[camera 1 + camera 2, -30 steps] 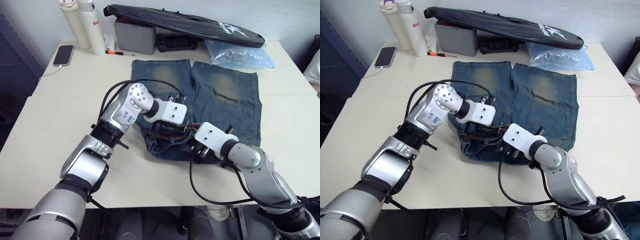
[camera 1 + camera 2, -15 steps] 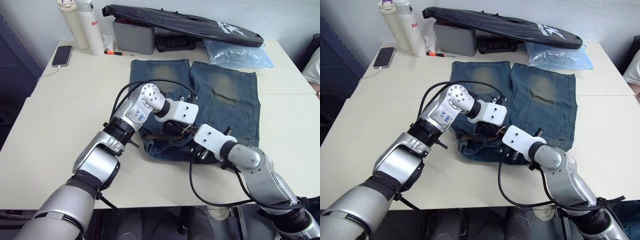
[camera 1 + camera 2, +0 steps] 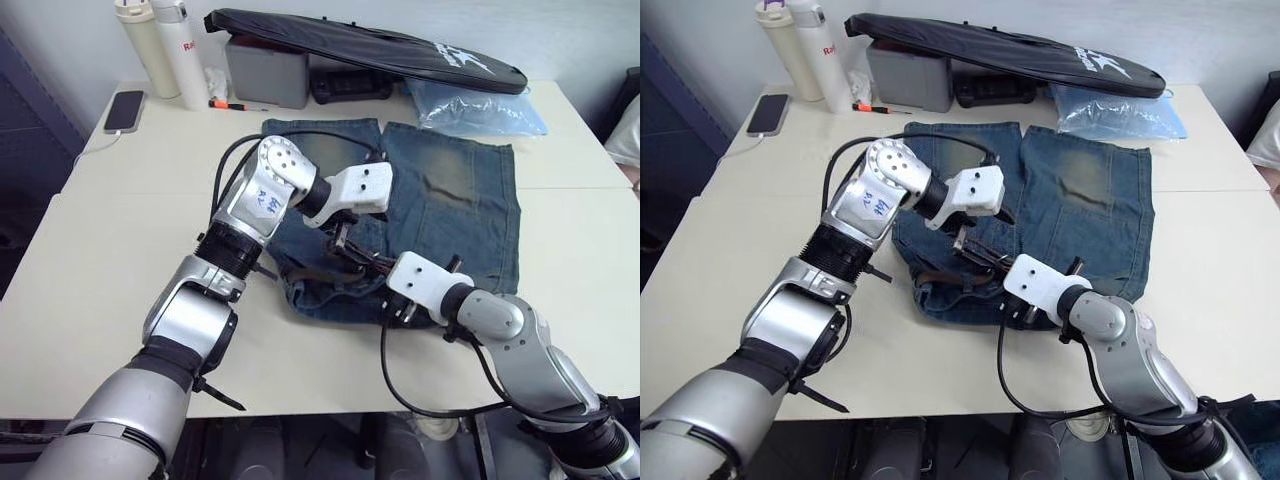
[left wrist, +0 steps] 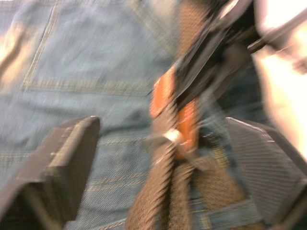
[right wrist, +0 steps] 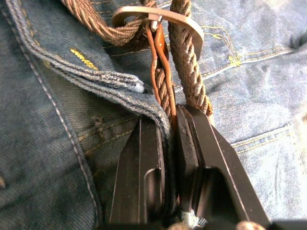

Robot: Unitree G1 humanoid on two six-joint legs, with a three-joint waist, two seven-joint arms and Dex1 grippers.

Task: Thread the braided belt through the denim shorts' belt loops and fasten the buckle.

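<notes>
On the denim shorts (image 3: pixel 440 190), the left gripper (image 3: pixel 338 232) has lifted up toward 12 o'clock with fingers wide open and empty, while the right gripper (image 5: pixel 168 143) stays pinched on the braided belt (image 5: pixel 192 86) beside the buckle (image 5: pixel 158 17), so fastening looks near.

You see two arms of silver-grey metal with black bands at the joints. The left arm has a round silver joint with small dark screw holes and blue handwritten marks on its side. Each wrist ends in a white block. Black cables loop from both forearms. The left gripper (image 4: pixel 163 143) has two black fingers (image 4: pixel 57 163), perhaps with a fine ribbed texture; the right gripper (image 5: pixel 168 143) has smooth black fingers.
</notes>
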